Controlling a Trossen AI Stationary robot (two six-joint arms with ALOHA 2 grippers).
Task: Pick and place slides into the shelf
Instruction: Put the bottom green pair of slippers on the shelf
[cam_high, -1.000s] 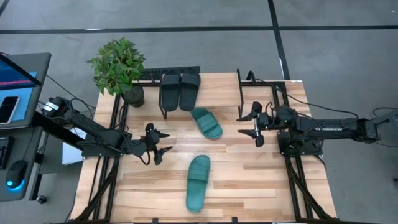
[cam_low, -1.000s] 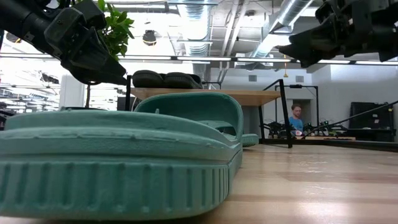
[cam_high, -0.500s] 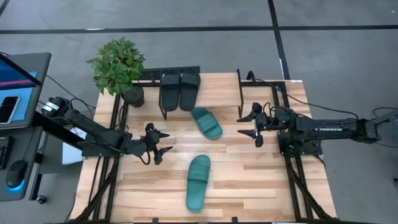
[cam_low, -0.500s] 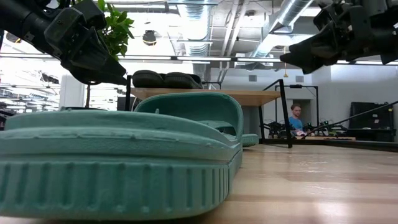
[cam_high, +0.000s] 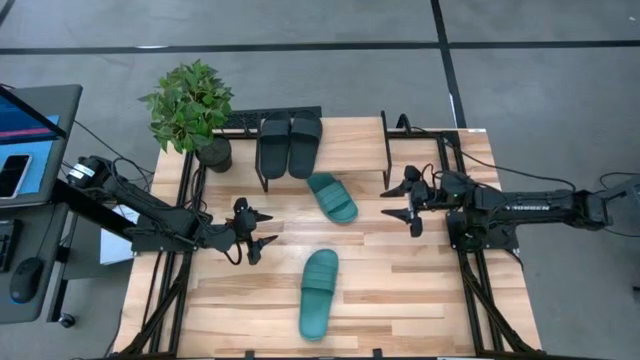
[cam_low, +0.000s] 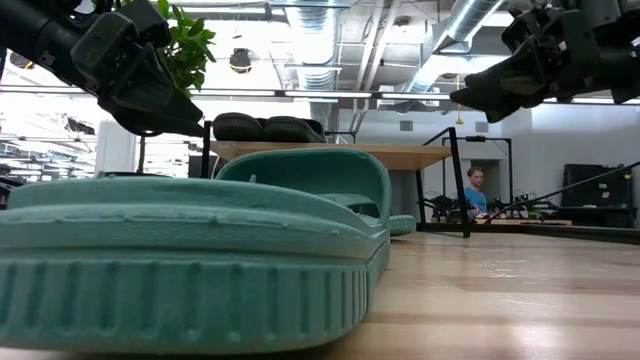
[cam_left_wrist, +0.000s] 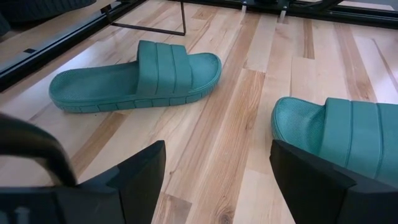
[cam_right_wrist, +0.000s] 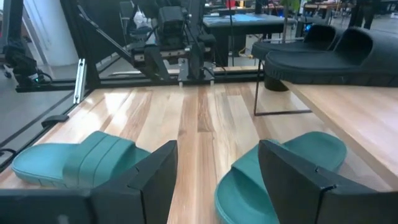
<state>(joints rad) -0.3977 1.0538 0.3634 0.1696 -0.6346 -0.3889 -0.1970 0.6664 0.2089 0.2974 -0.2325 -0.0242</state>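
Right claw (cam_high: 397, 202) creeping down, fingers apart, nothing held. Left claw (cam_high: 262, 231) hovering spread, unchanged over bench (cam_high: 400, 290).

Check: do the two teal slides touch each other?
Apart. The high view shows bare tabletop between the far teal slide and the near one.

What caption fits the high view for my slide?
Two black slides on the shelf, two teal slides on the table, both open tools, left and right, hovering empty.
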